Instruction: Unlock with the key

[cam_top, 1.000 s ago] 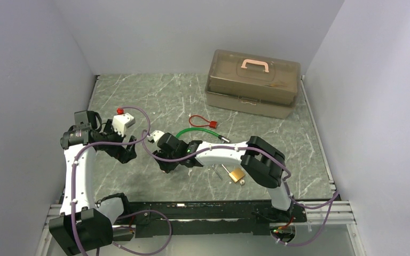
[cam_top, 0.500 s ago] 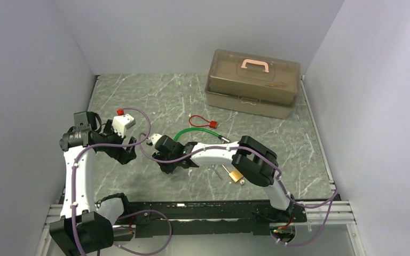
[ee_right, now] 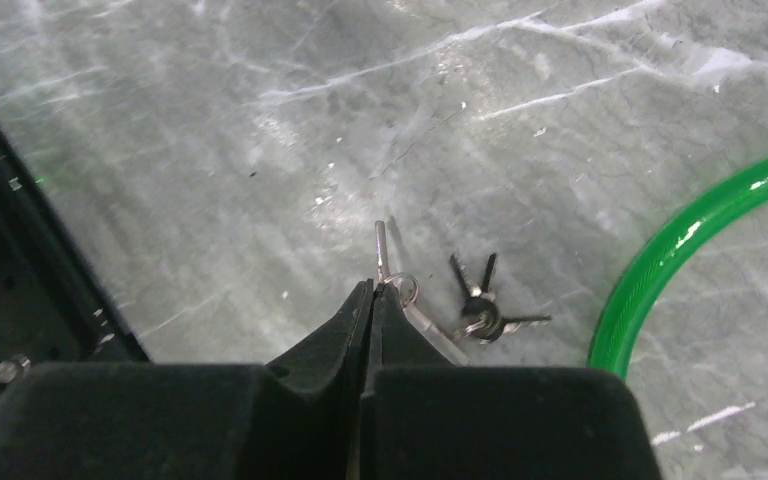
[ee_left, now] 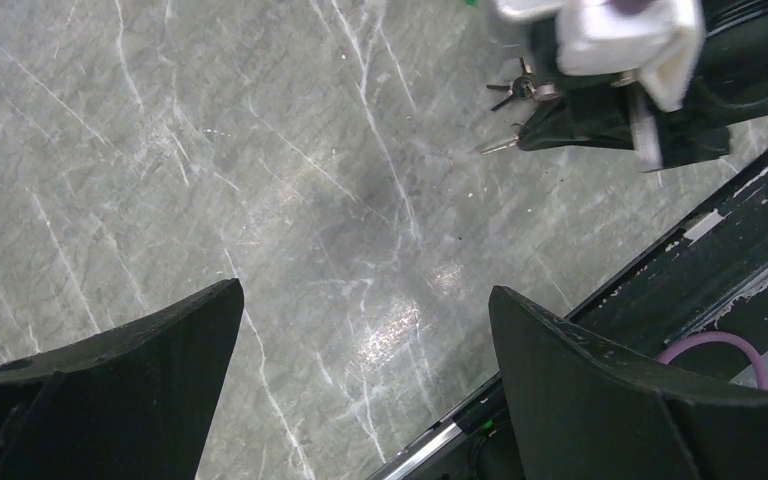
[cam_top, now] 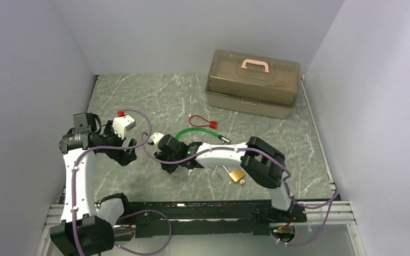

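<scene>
- Near the front of the grey marble-patterned surface point(cam_top: 155, 96), I see my right gripper point(ee_right: 371, 288) closed all the way, its tips down at a slim silver key point(ee_right: 381, 245).
- That key pokes out past the fingertips; I cannot tell whether it is pinched or only lying under them.
- A bunch of small dark keys point(ee_right: 480, 305) lies just beside it, near a bright green cable loop point(ee_right: 700, 230).
- The brass padlock point(cam_top: 237, 174) lies on the surface by my right arm's elbow, apart from the keys.
- My left gripper point(ee_left: 360, 300) hovers above the surface, spread wide and holding nothing, just left of the right one.
</scene>
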You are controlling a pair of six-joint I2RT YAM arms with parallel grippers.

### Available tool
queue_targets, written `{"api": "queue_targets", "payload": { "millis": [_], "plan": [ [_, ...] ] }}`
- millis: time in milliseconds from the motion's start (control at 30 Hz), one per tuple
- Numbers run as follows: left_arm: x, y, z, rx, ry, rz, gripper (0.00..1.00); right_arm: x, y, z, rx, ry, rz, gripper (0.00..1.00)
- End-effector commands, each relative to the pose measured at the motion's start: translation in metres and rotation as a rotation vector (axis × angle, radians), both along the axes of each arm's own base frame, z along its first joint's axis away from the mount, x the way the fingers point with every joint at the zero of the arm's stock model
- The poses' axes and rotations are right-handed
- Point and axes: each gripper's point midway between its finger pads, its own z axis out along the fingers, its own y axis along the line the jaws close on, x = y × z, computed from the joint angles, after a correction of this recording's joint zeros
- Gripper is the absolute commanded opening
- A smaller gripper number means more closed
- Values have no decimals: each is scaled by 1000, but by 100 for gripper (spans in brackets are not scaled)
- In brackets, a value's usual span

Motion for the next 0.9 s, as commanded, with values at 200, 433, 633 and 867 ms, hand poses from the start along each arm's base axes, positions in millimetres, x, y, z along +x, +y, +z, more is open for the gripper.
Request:
{"api": "queue_targets", "payload": {
  "millis": [200,433,633,867],
  "plan": [
    [-7,-18,6,-74,-34,-87,99,-17,4,101,250,-65,82,0],
    [-21,-43,10,-189,-47,-227,99,-29,-3,149,361,-88,119,0],
    [-52,-66,25,-235,-131,-455,99,-41,-6,189,475,-98,164,0],
    [-61,-73,40,-231,-210,-534,98,-63,-9,217,553,-75,272,0]
  ]
}}
